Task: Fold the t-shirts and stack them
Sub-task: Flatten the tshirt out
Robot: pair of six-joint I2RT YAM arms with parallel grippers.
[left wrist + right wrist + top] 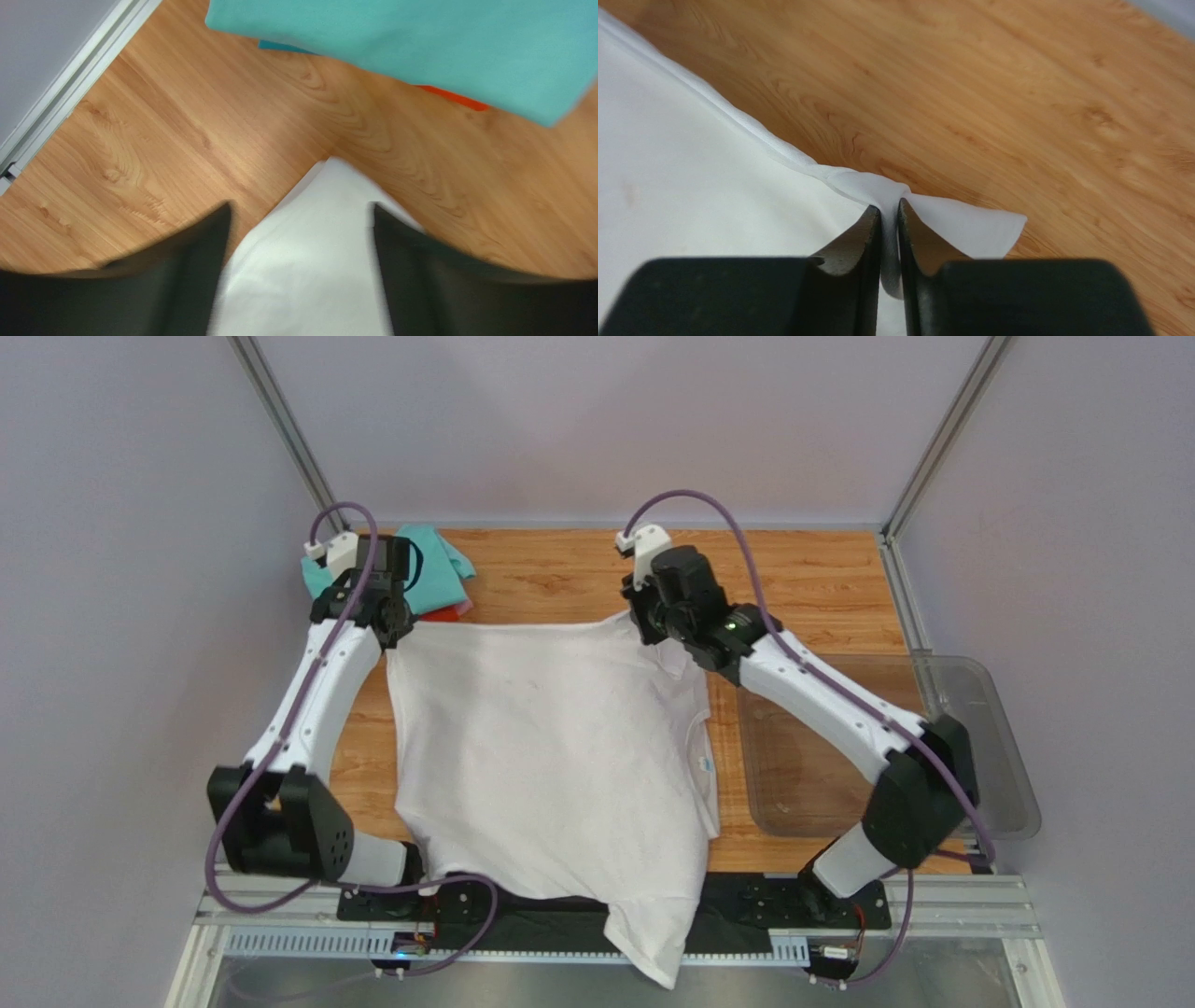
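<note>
R gripper (889, 208) is pinched shut on the far-right corner of the white t-shirt (547, 742), a fold of hem squeezed between its fingers, prob. as an anchor for the fold. Near end of that shirt droops off the table (561, 574) edge; the middle lies flat. At its far-left corner L gripper (300, 210) straddles the cloth, fingers spread, nothing gripped. It is opening to let its corner go; both corners are already up. Just beyond the shirt: folded teal t-shirt (421, 42) w/ orange-red one (449, 96) under it, i.e. the stack. To shirt's right: clear bin (821, 791).
</note>
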